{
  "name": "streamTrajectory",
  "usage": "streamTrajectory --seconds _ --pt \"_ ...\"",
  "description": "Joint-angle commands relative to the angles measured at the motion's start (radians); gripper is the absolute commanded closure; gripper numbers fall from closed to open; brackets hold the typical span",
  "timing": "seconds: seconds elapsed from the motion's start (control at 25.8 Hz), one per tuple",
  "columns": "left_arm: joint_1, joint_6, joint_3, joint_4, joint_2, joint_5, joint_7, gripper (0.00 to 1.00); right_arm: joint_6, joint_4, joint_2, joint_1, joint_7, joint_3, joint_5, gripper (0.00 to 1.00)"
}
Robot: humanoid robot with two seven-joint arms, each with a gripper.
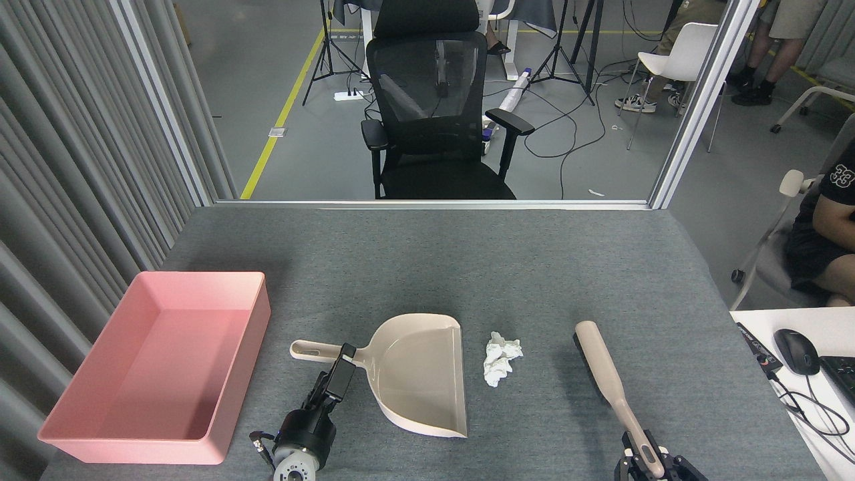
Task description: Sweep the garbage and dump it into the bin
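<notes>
The garbage (501,357), a crumpled white tissue wad, lies on the grey table between the beige dustpan (421,374) and the beige brush (601,367). The dustpan's open mouth faces the wad, and its handle (317,350) points left. My left gripper (344,361) reaches up from the bottom edge, with its dark tip at the handle where it joins the pan; its jaws are too dark to read. My right gripper (646,462), at the bottom edge, is shut on the end of the brush's handle. The pink bin (200,276) sits at the left with nothing in it.
A grey curtain runs along the table's left side. A black office chair (434,113) stands beyond the far edge. At the right sits a person (825,234), beside a white desk with a mouse (796,351) and cables.
</notes>
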Motion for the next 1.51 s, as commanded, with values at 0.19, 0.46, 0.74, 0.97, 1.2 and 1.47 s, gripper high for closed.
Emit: streamTrajectory --seconds 0.19,0.46,0.74,0.97,1.2,1.47 --pt "-0.054 -0.007 0.048 0.083 -0.002 0.011 -0.004 0.18 -0.001 -0.005 0.0 0.004 0.001 -0.001 0.0 0.91" --pt "-0.102 -0.025 0.1 0.178 -0.001 0.011 -0.012 0.21 0.0 -0.026 0.002 0.011 0.003 -0.001 0.0 0.9" --pt "-0.116 -0.027 0.114 0.174 0.004 0.009 -0.021 0.35 0.0 -0.034 0.023 0.013 0.003 0.001 0.0 0.9" --pt "-0.12 -0.028 0.123 0.174 0.001 0.005 -0.044 0.45 0.0 -0.034 0.029 0.013 0.001 0.001 0.0 0.9" --pt "-0.129 -0.027 0.125 0.18 0.001 0.005 -0.046 0.47 0.0 -0.034 0.029 0.013 0.001 0.001 0.0 0.9" --pt "-0.129 -0.028 0.143 0.172 0.002 0.005 -0.056 0.57 0.0 -0.034 0.029 0.013 -0.005 0.001 0.0 0.9"
